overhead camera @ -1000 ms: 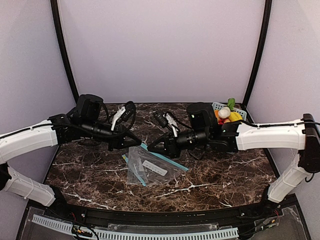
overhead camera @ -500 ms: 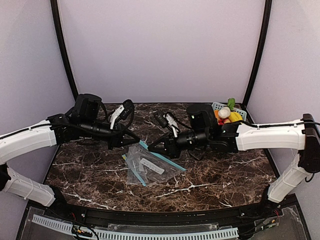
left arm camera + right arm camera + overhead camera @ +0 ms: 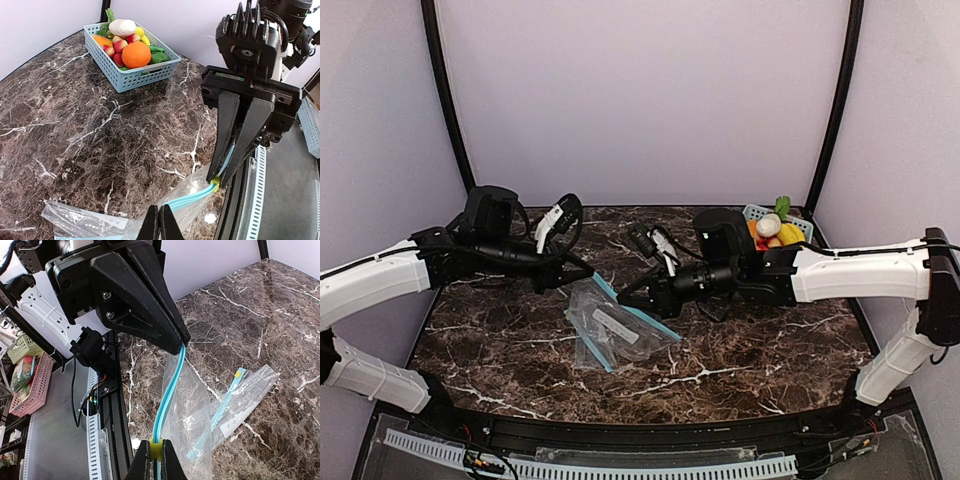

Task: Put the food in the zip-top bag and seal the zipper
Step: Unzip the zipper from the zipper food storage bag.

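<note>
A clear zip-top bag [image 3: 620, 325] with a blue zipper strip [image 3: 167, 395] lies mid-table, its zipper edge lifted between both grippers. My left gripper [image 3: 585, 272] is shut on one end of the strip, as the left wrist view [image 3: 160, 225] shows. My right gripper [image 3: 628, 296] is shut on the yellow slider [image 3: 156, 450], also visible in the left wrist view [image 3: 215, 182]. The food sits in a blue basket [image 3: 135, 75]: orange ball [image 3: 136, 54], white oblong [image 3: 122, 26], green piece [image 3: 159, 56], yellow piece [image 3: 790, 233]. The bag looks empty.
A second clear bag [image 3: 250, 390] with a white label and its own yellow slider lies flat beside the held one. The basket [image 3: 757, 212] stands at the back right corner, behind the right arm. Black frame posts rise at both back corners.
My left gripper has pulled slightly left and back with the strip's end. The bag has shifted left with it. The right gripper stays on the slider.
</note>
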